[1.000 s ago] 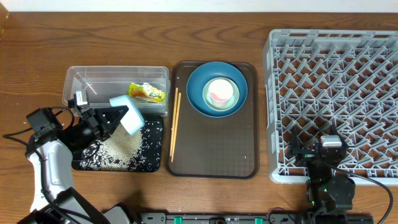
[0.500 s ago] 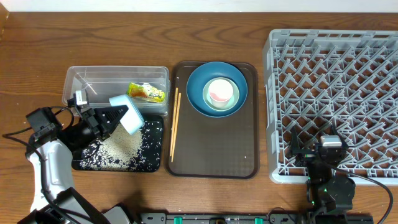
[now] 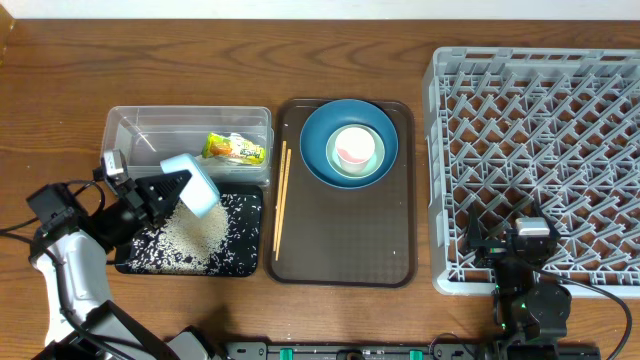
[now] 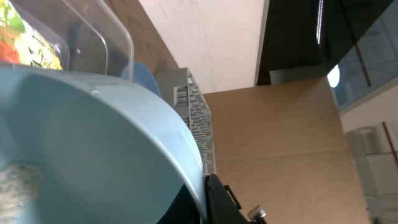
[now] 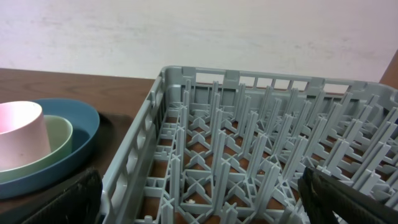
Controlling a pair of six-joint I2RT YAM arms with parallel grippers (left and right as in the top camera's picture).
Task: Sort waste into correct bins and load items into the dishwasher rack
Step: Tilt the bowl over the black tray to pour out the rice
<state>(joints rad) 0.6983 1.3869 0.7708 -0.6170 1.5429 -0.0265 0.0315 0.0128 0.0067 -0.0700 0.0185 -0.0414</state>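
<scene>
My left gripper (image 3: 176,189) is shut on the rim of the small light blue bowl (image 3: 198,188), which hangs tilted over the black tray bin (image 3: 257,240). Loose rice grains (image 3: 190,236) are spread in that tray. In the left wrist view the bowl (image 4: 93,143) fills the left side, with a smear of rice (image 4: 18,180) inside it. The yellow-green wrapper (image 3: 236,149) lies in the clear tub (image 3: 150,125). The dark blue bowl (image 3: 318,150) holds the pale green bowl (image 3: 372,165) and pink cup (image 3: 354,147). My right gripper (image 5: 202,196) stands open at the near edge of the dishwasher rack (image 3: 540,150).
The stacked bowls and the wooden chopsticks (image 3: 281,200) rest on the brown serving tray (image 3: 345,230), between the bins and the rack. In the right wrist view the rack's pegs (image 5: 249,137) fill the frame, with the pink cup (image 5: 18,134) at the left.
My left arm has drawn back to the left, carrying the light blue bowl a little left over the black tray. The right arm has not moved.
</scene>
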